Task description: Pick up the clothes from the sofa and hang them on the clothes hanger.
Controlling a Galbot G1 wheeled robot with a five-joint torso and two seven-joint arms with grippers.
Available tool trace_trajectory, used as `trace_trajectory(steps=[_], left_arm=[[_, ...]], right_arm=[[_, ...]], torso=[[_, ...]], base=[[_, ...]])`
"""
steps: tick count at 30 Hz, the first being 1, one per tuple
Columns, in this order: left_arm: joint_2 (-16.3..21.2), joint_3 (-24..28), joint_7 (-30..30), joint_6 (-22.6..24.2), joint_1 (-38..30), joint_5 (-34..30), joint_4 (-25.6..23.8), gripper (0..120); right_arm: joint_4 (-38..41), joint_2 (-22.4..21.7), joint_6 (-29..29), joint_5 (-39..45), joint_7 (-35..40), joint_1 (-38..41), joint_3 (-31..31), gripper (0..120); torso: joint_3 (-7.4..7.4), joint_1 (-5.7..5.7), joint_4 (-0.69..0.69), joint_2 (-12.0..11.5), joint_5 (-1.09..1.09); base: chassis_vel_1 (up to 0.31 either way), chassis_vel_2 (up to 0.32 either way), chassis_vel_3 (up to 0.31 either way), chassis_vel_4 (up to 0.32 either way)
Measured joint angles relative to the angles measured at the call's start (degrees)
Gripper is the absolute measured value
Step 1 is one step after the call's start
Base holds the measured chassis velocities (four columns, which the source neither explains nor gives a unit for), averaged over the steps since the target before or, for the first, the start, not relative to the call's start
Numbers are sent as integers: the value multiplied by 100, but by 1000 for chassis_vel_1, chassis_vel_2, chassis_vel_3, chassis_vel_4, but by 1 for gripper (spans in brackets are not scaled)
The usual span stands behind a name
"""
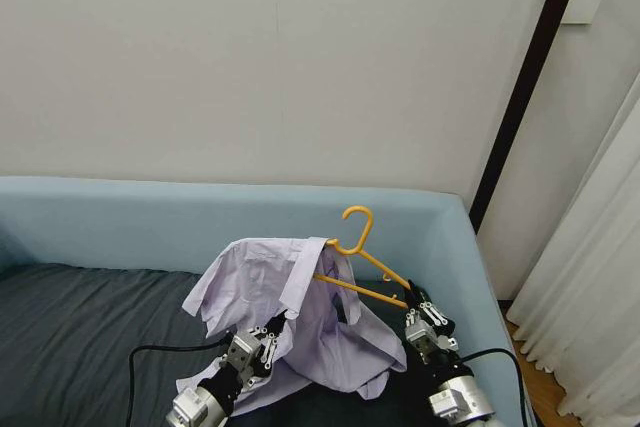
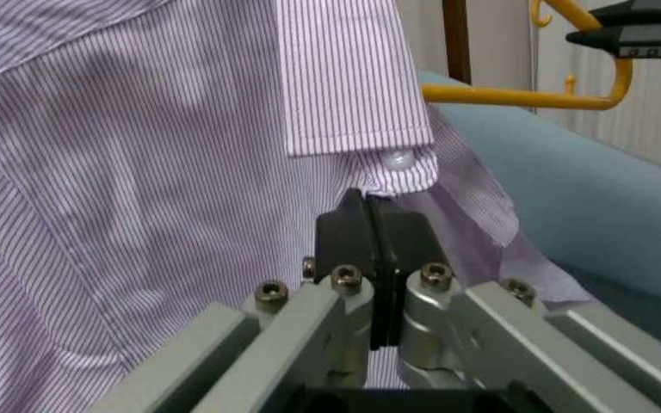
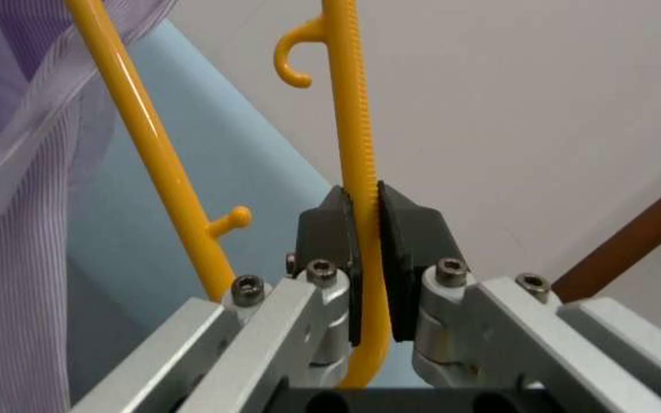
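**A:** What stood around the work?

**B:** There was a pale blue sofa (image 1: 120, 222) with a dark grey seat cushion (image 1: 70, 327) and a plain wall behind it. A dark post (image 1: 520, 97) and a white curtain (image 1: 590, 297) were off to the robot's right. A black cable (image 1: 150, 352) lay across the cushion near the left arm.

**A:** Anything in the way?

**B:** The striped lilac shirt (image 1: 300, 317) itself. It hung over one shoulder of the orange hanger (image 1: 365, 267), which was held up above the cushion. Its lower folds reached down to the cushion between the two arms and covered part of the hanger's bar.

**A:** And the left gripper?

**B:** The left gripper (image 2: 367, 202) sat under the shirt's front band. Its pads were pressed together on the cloth edge, just below a button (image 2: 398, 160).

**A:** The right one?

**B:** The right gripper (image 3: 365, 194) was at the hanger's bare end, on the robot's right. Its fingers were clamped narrow on the orange rod, which ran up between the pads. The shirt hung off to one side of those fingers, apart from them.
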Motion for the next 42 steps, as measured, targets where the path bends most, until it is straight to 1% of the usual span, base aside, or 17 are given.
trace_trajectory(steps=[5,8,15,22,27,31,34,35,36,38,39,40,41,42], left_arm=[[-56,48,1,-110,-64,187,218,0],[-143,77,-12,-165,-126,267,394,0],[-176,77,-36,-195,-210,386,506,0],[-188,70,-51,-311,-284,634,726,0],[-187,100,-56,-348,-355,656,830,0],[-168,147,-62,-426,-406,590,859,0],[-119,221,-59,-648,-463,454,925,0],[-119,221,-59,-648,-463,454,925,0],[-97,239,-58,-727,-474,436,951,2],[-29,269,-51,-909,-477,421,992,11],[33,275,-45,-1031,-456,420,993,13],[110,273,-41,-1146,-415,426,984,20],[110,273,-41,-1146,-415,426,984,20],[202,256,-30,-1264,-364,437,952,23]], right_arm=[[23,-28,-6,30,-100,15,-46,5],[27,-29,-61,187,-113,71,-66,5],[43,-72,-165,456,-133,110,-111,5],[141,-59,-311,768,-140,125,-158,5],[204,-59,-382,944,-145,98,-172,5],[206,-35,-330,940,-153,89,-186,5],[98,20,-41,695,-172,139,-191,5],[98,20,-41,695,-172,139,-191,5],[47,37,41,583,-182,175,-180,5],[-43,57,149,409,-193,258,-165,5],[-91,63,190,346,-198,301,-164,5],[-142,71,228,286,-204,343,-164,5],[-142,71,228,286,-204,343,-164,5],[-193,86,261,225,-212,386,-161,5]], torso=[[0,0,0,0,0],[0,0,0,0,-1],[0,0,-1,0,0],[0,0,0,0,0],[0,0,0,0,-1],[0,0,0,0,0],[0,0,0,0,0],[0,0,0,0,0],[0,0,0,0,0],[0,0,0,0,-1],[0,0,-1,0,-1],[0,0,0,0,-1],[0,0,0,0,-1],[1,0,0,0,-2]], base=[[0,0,0,0],[0,0,0,0],[0,0,0,0],[0,0,0,0],[0,0,0,0],[0,0,0,0],[0,0,0,0],[0,0,0,0],[0,0,0,0],[0,0,0,0],[0,0,0,0],[0,0,0,0],[0,0,0,0],[0,0,0,0]])
